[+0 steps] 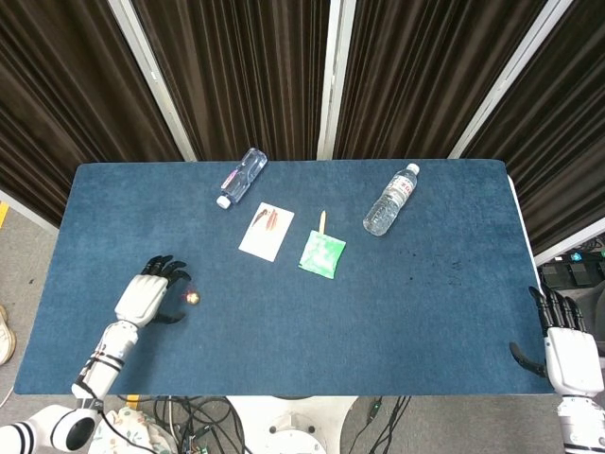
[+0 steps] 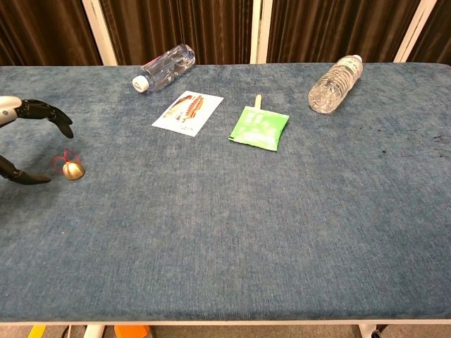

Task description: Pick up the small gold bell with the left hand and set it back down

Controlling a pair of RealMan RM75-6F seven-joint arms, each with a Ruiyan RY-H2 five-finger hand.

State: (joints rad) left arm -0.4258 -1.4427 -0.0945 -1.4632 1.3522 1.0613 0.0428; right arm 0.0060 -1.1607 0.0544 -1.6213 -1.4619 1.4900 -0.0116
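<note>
The blue-carpeted surface is carrying everything, filling most of both views. Two clear plastic water bottles are lying on their sides along its far edge: one bottle with a pink label toward the left, the other with a red label toward the right, well apart. Whether either is holding water cannot be told.

Two hands are showing. The left hand is sitting low over the surface near its front left part, its dark fingers spread and curving, thumb apart below them, gripping nothing. The right hand is hovering at the front right corner, beyond the surface's edge in the head view, fingers pointing up and slightly apart, holding nothing.

Between the bottles, nearer the middle, one white printed card is lying flat, and just beside it to the right one green sachet with a pale stick at its top end.

The small gold bell is sitting on the surface just beside the left hand, in the gap between fingers and thumb, untouched, with a red cord loop trailing from it.
</note>
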